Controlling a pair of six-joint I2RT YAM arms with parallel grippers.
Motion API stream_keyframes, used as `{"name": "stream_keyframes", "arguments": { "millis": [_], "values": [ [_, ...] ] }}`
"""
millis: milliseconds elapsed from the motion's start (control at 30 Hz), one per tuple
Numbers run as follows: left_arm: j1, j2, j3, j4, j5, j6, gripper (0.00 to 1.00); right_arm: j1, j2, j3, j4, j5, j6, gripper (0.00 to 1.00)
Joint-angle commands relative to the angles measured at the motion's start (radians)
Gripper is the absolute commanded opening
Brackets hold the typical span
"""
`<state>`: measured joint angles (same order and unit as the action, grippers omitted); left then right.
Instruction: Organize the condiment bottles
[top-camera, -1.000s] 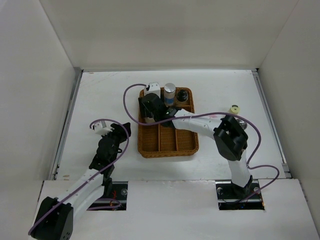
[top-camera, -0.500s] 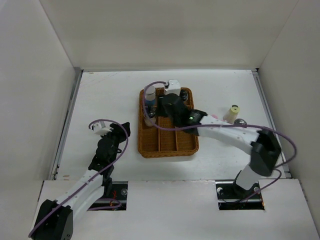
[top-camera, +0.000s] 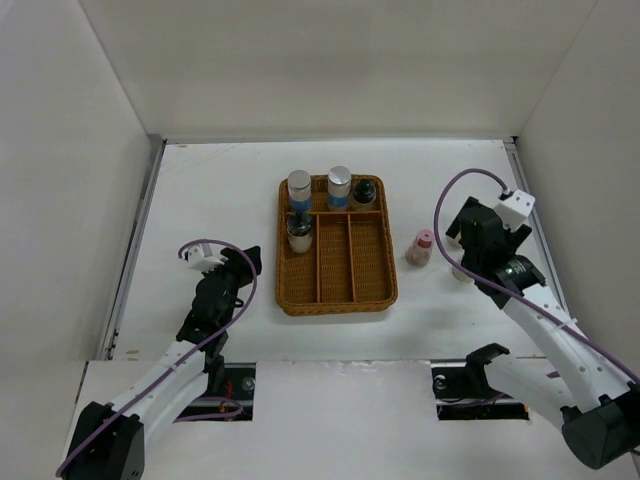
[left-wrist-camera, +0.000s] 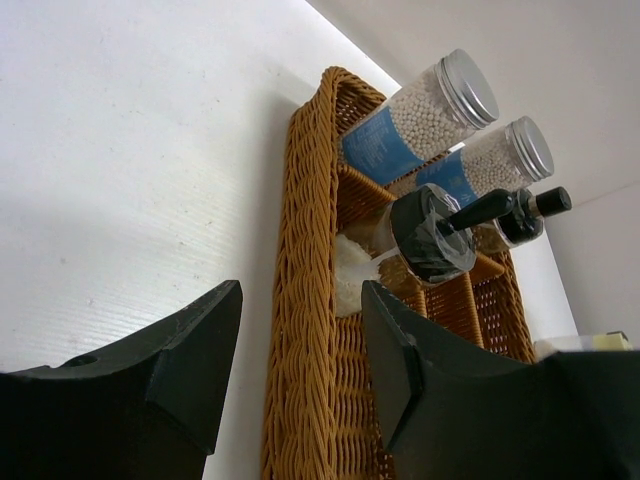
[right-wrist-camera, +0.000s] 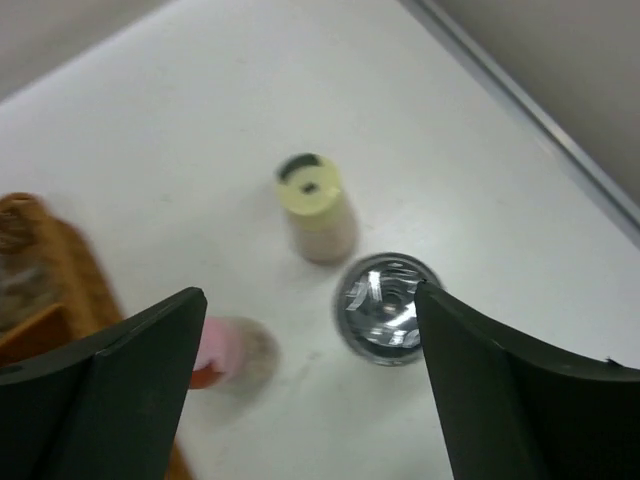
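Observation:
The brown wicker tray (top-camera: 384, 290) holds two blue-labelled bottles with silver caps (top-camera: 299, 188) (top-camera: 339, 183), a black-topped bottle (top-camera: 366, 192) and a grey-topped shaker (top-camera: 298, 235). A pink-topped bottle (top-camera: 423, 247) stands on the table right of the tray. My right gripper (top-camera: 468, 240) is open and empty above the table. In the right wrist view, between its jaws (right-wrist-camera: 310, 390), lie a yellow-topped bottle (right-wrist-camera: 315, 205), a silver-topped bottle (right-wrist-camera: 385, 308) and the pink one (right-wrist-camera: 222, 350). My left gripper (top-camera: 243, 264) is open and empty, left of the tray.
The left wrist view shows the tray's left rim (left-wrist-camera: 310, 250) ahead of my left gripper (left-wrist-camera: 300, 350), with the four bottles behind it. White walls enclose the table on three sides; a metal rail (right-wrist-camera: 530, 110) runs along the right edge.
My right arm has swung from over the tray's back compartments to the right, above the loose bottles. The blue-labelled bottles and the pink-topped one are uncovered. The left arm has not moved.

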<state>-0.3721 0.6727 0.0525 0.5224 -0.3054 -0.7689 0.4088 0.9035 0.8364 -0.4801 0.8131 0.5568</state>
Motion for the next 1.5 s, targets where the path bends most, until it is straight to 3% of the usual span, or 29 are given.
{"name": "stream_keyframes", "arguments": {
  "millis": [0,300,600,833,1100,1200,1333,1467],
  "values": [
    [-0.006,-0.007,-0.028,0.021,-0.004,-0.009,0.49,-0.049,-0.011,-0.042,-0.118,0.026,0.025,0.95],
    [-0.004,0.001,-0.025,0.024,-0.004,-0.006,0.49,-0.101,0.057,-0.1,-0.046,-0.061,0.032,0.99],
    [-0.006,0.036,-0.023,0.044,-0.004,-0.001,0.49,-0.212,0.084,-0.137,0.138,-0.225,0.005,0.93],
    [-0.006,0.041,-0.022,0.045,-0.004,-0.001,0.49,-0.245,0.11,-0.14,0.164,-0.249,0.006,0.84],
    [-0.006,0.036,-0.022,0.045,-0.004,0.0,0.49,-0.264,0.17,-0.134,0.17,-0.27,0.011,0.84],
    [-0.006,0.036,-0.022,0.045,-0.004,0.0,0.49,-0.264,0.178,-0.134,0.179,-0.272,0.011,0.77],
    [-0.006,0.039,-0.022,0.045,-0.004,0.002,0.49,-0.259,0.135,-0.135,0.176,-0.253,0.014,0.58],
    [-0.006,0.045,-0.02,0.045,-0.006,0.002,0.49,-0.212,0.032,-0.096,0.095,-0.22,0.023,0.54]
  ]
}}
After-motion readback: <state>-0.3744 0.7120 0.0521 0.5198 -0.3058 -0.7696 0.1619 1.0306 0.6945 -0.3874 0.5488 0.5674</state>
